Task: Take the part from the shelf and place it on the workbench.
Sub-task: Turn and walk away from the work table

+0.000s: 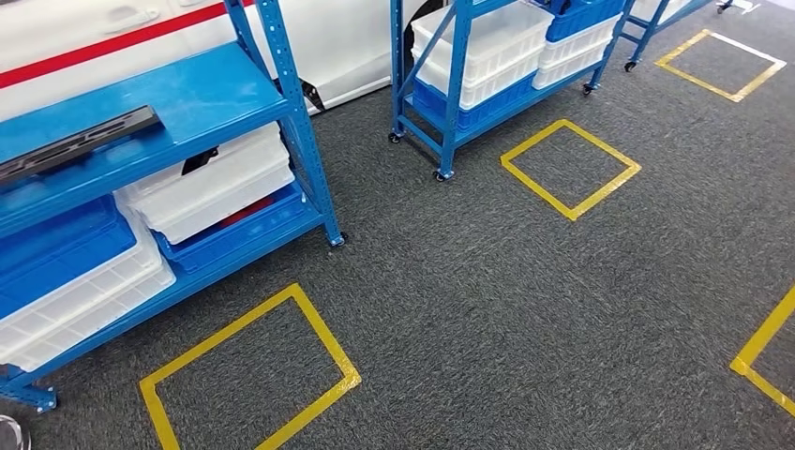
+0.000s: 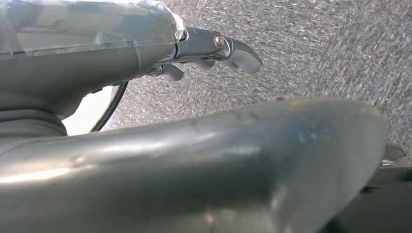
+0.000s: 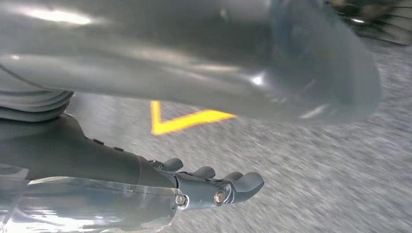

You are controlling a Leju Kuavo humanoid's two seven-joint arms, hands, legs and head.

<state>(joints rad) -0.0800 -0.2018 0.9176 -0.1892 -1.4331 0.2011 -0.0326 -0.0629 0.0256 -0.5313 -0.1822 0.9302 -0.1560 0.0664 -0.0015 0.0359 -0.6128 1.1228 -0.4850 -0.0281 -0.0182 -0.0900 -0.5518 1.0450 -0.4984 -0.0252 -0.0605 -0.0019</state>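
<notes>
Head view: the part (image 1: 80, 141), a long flat black piece, lies on the top level of the blue shelf (image 1: 298, 122) at 10 o'clock. Under that level, white bins (image 1: 220, 183) and blue bins (image 1: 56, 248) sit stacked on the lower levels. A second blue shelf (image 1: 450, 89), on casters and loaded with white and blue bins, stands at 12 o'clock. Yellow tape squares (image 1: 572, 169) mark the grey carpet (image 1: 487, 309) at 7 o'clock, 2 o'clock and 4 o'clock.

Left wrist view: the left hand (image 2: 214, 48) hangs above the carpet, holding nothing, fingers loosely extended and apart.

Right wrist view: the right hand (image 3: 214, 187) hangs above the carpet, near a yellow tape corner (image 3: 180, 119), holding nothing, fingers extended and apart.
</notes>
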